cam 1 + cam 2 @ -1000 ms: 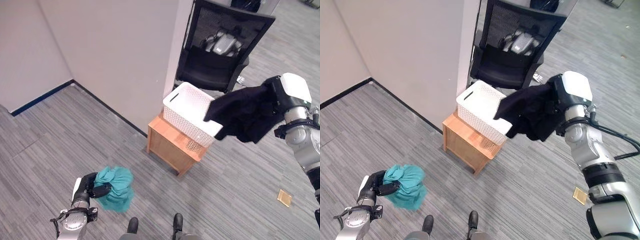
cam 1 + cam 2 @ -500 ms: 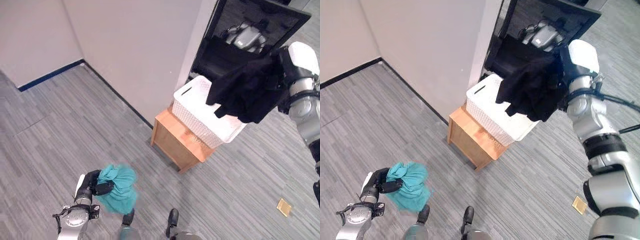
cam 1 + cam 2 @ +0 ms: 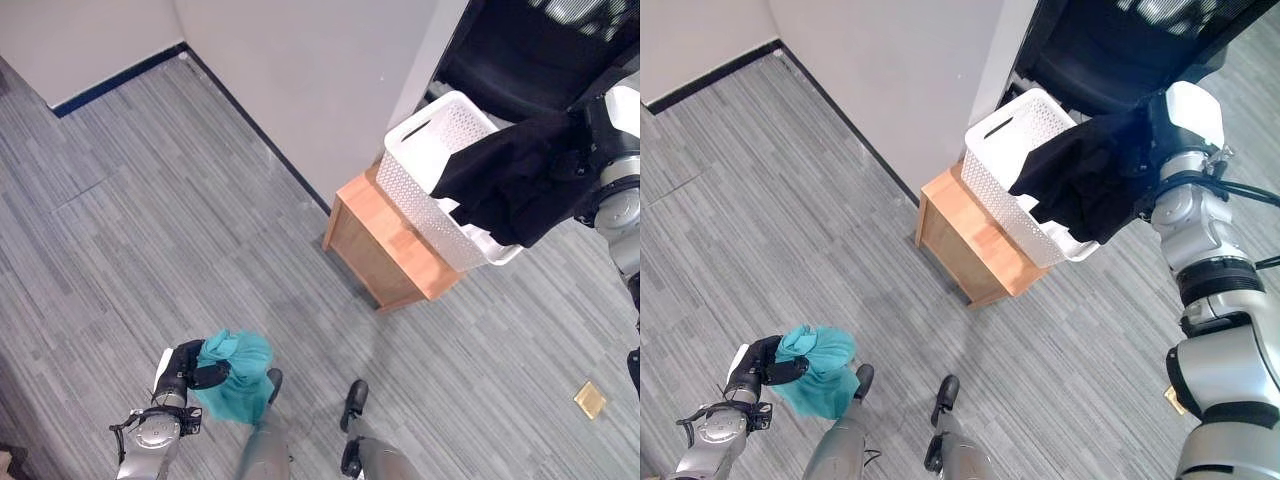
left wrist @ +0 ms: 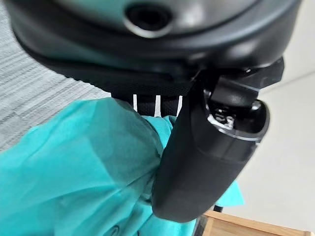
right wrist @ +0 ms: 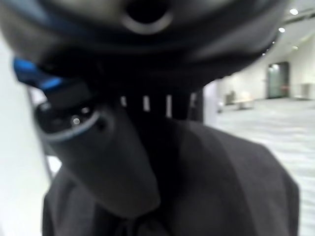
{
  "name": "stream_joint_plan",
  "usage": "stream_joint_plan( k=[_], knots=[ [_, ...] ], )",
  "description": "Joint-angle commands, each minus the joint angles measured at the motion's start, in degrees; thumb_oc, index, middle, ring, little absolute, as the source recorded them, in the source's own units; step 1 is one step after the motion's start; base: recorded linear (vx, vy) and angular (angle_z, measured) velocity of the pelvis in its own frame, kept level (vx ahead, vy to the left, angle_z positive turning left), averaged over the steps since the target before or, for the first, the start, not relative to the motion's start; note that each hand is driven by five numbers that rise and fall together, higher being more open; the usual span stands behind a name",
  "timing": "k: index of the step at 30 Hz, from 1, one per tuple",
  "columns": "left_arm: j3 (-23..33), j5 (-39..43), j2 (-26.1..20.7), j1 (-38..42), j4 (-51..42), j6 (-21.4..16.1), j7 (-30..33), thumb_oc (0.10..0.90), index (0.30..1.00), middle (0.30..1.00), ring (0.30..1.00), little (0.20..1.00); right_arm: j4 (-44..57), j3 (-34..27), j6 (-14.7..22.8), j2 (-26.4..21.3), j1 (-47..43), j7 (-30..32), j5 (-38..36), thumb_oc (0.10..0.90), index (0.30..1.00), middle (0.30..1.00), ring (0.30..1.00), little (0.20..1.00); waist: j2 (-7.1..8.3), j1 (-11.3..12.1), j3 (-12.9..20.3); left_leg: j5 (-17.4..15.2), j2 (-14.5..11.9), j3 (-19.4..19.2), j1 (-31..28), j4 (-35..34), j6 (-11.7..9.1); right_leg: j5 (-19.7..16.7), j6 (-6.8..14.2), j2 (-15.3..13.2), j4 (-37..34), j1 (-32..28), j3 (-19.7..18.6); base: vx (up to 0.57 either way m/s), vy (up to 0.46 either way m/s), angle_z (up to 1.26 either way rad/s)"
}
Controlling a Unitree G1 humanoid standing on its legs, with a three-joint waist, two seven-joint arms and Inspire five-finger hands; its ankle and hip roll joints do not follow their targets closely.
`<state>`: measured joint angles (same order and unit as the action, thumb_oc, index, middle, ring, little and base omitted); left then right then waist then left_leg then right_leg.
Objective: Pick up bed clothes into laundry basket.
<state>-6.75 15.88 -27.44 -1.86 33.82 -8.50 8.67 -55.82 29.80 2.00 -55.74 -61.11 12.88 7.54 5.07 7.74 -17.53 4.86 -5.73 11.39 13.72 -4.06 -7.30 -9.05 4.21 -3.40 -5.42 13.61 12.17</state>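
A: How far along is it?
B: The white laundry basket (image 3: 440, 170), just below the right robot hand (image 5: 98, 162), looks empty. That hand grips the black garment (image 3: 515, 185) over its rim.
A: And the teal cloth (image 3: 232, 375)?
B: Bunched in the left robot hand (image 3: 183, 368), well away from it.

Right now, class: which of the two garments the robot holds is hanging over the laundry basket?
The black garment, gripped in the right robot hand, hangs over the white laundry basket. The teal garment is in the left robot hand, well above the floor.
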Motion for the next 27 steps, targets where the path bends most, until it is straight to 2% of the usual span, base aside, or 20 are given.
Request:
stream_joint_plan(
  k=[1, 4, 5, 6, 14, 20, 27],
  knots=[
    [-2.44, 2.31, -3.11, 3.59, -2.3, -6.26, 1.98, 0.4, 0.3, 0.3, 0.3, 0.3, -1.1, 3.66, 0.98, -7.54, -12.14, 5.38, -2.65, 0.4, 0.3, 0.3, 0.3, 0.3, 0.75, -0.23, 3.97, 1.07, -1.58, -4.0, 1.45, -0.94, -2.51, 4.67, 5.8, -3.31, 0.42, 0.2, -1.25, 0.0, 0.0, 0.0],
    [-3.49, 2.65, -2.85, 4.61, -2.13, -6.42, 1.96, 0.4, 0.3, 0.3, 0.3, 0.3, -3.2, 4.57, 1.2, -7.76, -13.1, 5.28, -3.37, 0.4, 0.3, 0.3, 0.3, 0.3, 0.78, -0.16, 3.26, 1.58, -1.52, -3.63, 2.97, -0.94, -2.76, 4.63, 5.83, -3.13, 0.42, 1.49, -1.37, 0.0, 0.0, 0.0],
    [-3.74, 2.72, -2.79, 4.96, -2.11, -6.46, 1.97, 0.4, 0.3, 0.3, 0.3, 0.3, -3.74, 4.58, 1.41, -7.91, -13.29, 5.4, -3.88, 0.477, 0.415, 0.415, 0.415, 0.415, 0.84, -0.13, 3.21, 1.65, -1.45, -3.51, 3.45, -0.94, -2.82, 4.61, 5.82, -3.1, 0.42, 1.9, -1.41, 0.0, 0.0, 0.0],
    [-4.09, 2.76, -2.63, 5.43, -2.04, -6.42, 1.98, 0.4, 0.3, 0.3, 0.3, 0.3, -4.75, 4.54, 1.5, -7.88, -13.06, 5.65, -4.39, 0.8, 0.9, 0.9, 0.9, 0.9, 0.79, -0.09, 3.04, 1.84, -1.37, -3.33, 3.99, -0.94, -2.89, 4.62, 5.82, -3.03, 0.42, 2.22, -1.42, 0.0, 0.0, 0.0],
    [-4.51, 2.93, -1.54, 4.9, -0.76, -6.36, 2.37, 0.4, 0.3, 0.3, 0.3, 0.3, -7.88, -1.17, 2.18, -7.38, -9.01, 8.36, -7.34, 0.8, 0.9, 0.9, 0.9, 0.9, -0.29, 0.66, 3.23, 1.93, -1.25, -2.73, 4.41, -0.94, -3.21, 5.22, 5.86, -2.78, 0.42, 1.9, -0.54, 0.02, 0.001, 0.01],
    [-4.37, 2.9, -1.47, 4.28, -0.23, -6.35, 2.59, 0.4, 0.3, 0.3, 0.3, 0.3, -7.11, -1.85, 2.04, -9.42, -8.63, 9.81, -6.54, 0.8, 0.9, 0.9, 0.9, 0.9, 0.03, 0.5, 3.73, 1.67, -1.51, -2.54, 3.73, -0.94, -3.4, 5.65, 5.84, -2.76, 0.42, 0.97, -0.22, 0.03, -0.001, 0.07],
    [-3.55, 1.72, -1.06, 2.87, 0.31, -5.48, 2.75, 0.4, 0.3, 0.3, 0.3, 0.3, -1.25, -4.81, 2.19, -12.61, -5.99, 12.79, -5.19, 0.8, 0.9, 0.9, 0.9, 0.9, 0.55, -0.26, 4.5, 0.57, -2.43, -3.47, 0.27, -0.94, -3.1, 6.5, 5.74, -2.69, 0.42, -2.05, -0.88, 0.03, 0.019, 0.01]
  ],
)
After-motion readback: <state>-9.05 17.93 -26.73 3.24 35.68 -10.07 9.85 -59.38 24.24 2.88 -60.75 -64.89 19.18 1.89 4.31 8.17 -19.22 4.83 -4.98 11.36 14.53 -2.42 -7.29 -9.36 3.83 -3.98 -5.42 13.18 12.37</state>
